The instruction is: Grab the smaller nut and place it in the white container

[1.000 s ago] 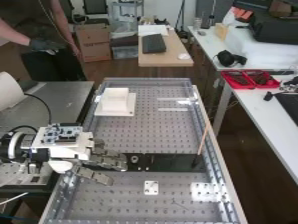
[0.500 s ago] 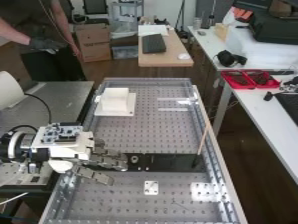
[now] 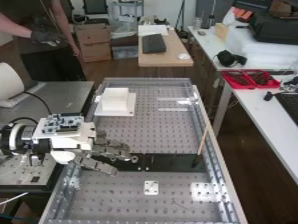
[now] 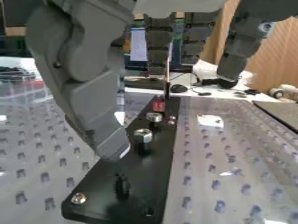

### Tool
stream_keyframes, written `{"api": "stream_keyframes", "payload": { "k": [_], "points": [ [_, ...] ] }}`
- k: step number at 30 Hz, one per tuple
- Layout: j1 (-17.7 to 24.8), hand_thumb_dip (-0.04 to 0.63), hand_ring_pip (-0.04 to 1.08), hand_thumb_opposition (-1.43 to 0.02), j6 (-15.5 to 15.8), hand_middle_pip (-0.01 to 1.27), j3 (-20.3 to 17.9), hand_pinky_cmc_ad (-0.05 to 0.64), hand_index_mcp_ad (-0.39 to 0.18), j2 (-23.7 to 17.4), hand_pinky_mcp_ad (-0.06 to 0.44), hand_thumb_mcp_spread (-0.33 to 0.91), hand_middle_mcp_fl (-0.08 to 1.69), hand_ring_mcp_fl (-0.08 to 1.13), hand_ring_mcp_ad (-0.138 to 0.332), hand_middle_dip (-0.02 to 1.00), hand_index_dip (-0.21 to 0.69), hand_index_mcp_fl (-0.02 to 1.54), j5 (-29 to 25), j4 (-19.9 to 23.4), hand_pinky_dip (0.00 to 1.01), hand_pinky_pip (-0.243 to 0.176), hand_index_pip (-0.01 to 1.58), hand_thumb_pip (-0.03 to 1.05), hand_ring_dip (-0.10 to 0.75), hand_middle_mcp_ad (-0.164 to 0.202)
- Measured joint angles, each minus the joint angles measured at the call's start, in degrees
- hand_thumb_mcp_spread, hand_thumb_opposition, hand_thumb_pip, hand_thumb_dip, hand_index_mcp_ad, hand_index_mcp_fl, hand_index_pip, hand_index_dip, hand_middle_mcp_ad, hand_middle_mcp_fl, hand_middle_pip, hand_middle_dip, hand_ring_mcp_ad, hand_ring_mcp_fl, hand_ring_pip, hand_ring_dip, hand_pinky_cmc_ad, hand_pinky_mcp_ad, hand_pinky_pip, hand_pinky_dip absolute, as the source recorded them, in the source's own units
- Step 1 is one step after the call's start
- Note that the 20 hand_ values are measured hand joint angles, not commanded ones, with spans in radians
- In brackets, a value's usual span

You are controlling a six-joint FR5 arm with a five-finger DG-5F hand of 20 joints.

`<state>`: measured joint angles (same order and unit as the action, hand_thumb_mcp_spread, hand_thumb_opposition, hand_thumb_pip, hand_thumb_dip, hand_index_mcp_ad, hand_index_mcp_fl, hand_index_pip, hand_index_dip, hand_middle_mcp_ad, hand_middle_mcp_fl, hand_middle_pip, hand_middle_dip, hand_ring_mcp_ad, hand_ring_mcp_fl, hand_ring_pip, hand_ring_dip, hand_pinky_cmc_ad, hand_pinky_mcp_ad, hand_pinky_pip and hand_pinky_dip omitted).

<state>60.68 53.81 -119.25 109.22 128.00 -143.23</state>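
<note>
Well apart from the fingers (image 3: 111,150) sits the white container (image 3: 114,104).

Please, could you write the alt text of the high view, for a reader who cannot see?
A robot's dark grey hand, on a white arm at the left, is over the left part of a flat black bar on a perforated bench. A nut stands beside the fingers. Farther up the bench sits the white container.
</note>
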Motion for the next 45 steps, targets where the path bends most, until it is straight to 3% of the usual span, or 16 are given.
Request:
{"api": "stream_keyframes", "payload": {
  "k": [9,21,30,45],
  "points": [
    [4.4,0.222,0.1,-0.99,0.1,0.14,0.8,0.358,-0.271,-3.9,0.293,0.54,0.1,0.0,0.113,0.29,0.021,0.38,1.7,-3.2,0.27,-0.012,1.52,0.62,0.138,0.042],
    [13.2,0.222,0.1,-0.99,0.8,0.14,3.5,0.358,-0.272,-4.5,0.293,0.54,0.1,0.01,0.112,0.29,0.035,0.38,4.8,-6.9,0.27,-0.012,1.53,0.62,0.138,0.044],
    [19.5,0.225,0.1,-0.99,-0.5,0.14,4.7,0.358,-0.269,-3.4,0.293,0.55,0.1,0.01,0.112,0.29,0.049,0.38,7.4,-6.8,0.25,-0.012,1.53,0.61,0.138,0.045],
    [25.7,0.222,0.1,-1.0,-4.8,0.14,4.6,0.354,-0.281,-1.6,0.293,0.57,0.1,0.01,0.113,0.29,0.051,0.41,8.1,-3.9,0.24,-0.012,1.52,0.6,0.138,0.049]
  ]
}}
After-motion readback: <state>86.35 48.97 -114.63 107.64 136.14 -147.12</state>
